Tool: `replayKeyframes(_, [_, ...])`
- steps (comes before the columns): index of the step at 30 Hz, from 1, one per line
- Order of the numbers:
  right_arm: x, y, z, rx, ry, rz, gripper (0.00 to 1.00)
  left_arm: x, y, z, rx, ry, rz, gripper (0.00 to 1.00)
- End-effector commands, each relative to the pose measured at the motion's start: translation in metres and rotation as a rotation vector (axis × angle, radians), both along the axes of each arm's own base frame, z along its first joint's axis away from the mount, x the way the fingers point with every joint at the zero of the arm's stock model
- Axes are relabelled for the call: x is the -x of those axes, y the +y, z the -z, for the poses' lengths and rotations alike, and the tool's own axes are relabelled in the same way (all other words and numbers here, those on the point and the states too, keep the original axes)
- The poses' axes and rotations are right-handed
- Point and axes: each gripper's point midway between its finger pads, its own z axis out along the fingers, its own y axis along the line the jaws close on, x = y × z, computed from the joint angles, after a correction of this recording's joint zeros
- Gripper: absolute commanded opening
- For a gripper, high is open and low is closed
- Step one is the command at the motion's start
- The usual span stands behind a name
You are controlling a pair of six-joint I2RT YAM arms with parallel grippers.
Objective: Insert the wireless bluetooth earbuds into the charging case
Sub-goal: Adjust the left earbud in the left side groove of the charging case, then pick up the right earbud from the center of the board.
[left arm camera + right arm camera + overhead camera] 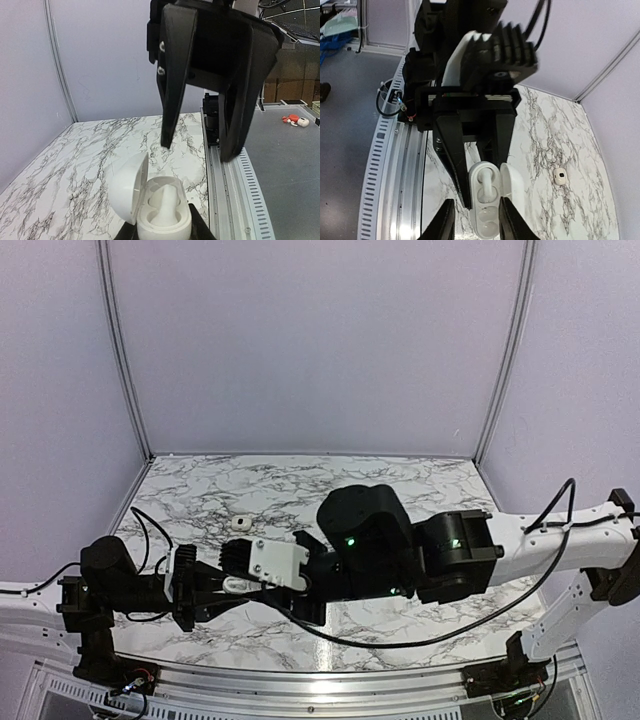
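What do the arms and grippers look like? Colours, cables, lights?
Both arms: white links, bulky black joint housings. Right arm has green LEDs on its joints and a loose black cable slung beneath. Left arm carries a looped black cable. Right gripper: two long matte black tapered fingers. Left gripper: black fingers, ribbed black-and-white housing.

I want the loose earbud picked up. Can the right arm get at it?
Probably yes: the right claw is open and empty, and the earbud lies uncovered on the table, nothing beside it.
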Motion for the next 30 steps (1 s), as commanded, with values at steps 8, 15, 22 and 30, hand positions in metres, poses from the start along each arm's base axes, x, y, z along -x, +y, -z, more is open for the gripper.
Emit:
replayKeyframes(8, [-0.100, -0.081, -0.084, -0.400, 0.223, 0.154, 0.38, -0.012, 0.000, -0.009, 0.040, 0.018, -0.065, 0.00])
replayKeyframes(15, [-0.219, -0.134, -0.002, -0.291, 0.385, 0.512, 0.37, -0.008, 0.006, -0.015, 0.077, -0.018, -0.059, 0.00])
replayKeyframes(22, [-0.293, -0.182, 0.104, -0.108, 0.493, 0.744, 0.36, -0.008, 0.005, -0.012, 0.071, 0.007, -0.050, 0.00])
replayKeyframes(30, [-0.324, -0.184, 0.185, 0.036, 0.569, 0.798, 0.32, -0.010, 0.005, -0.013, 0.071, 0.000, -0.062, 0.00])
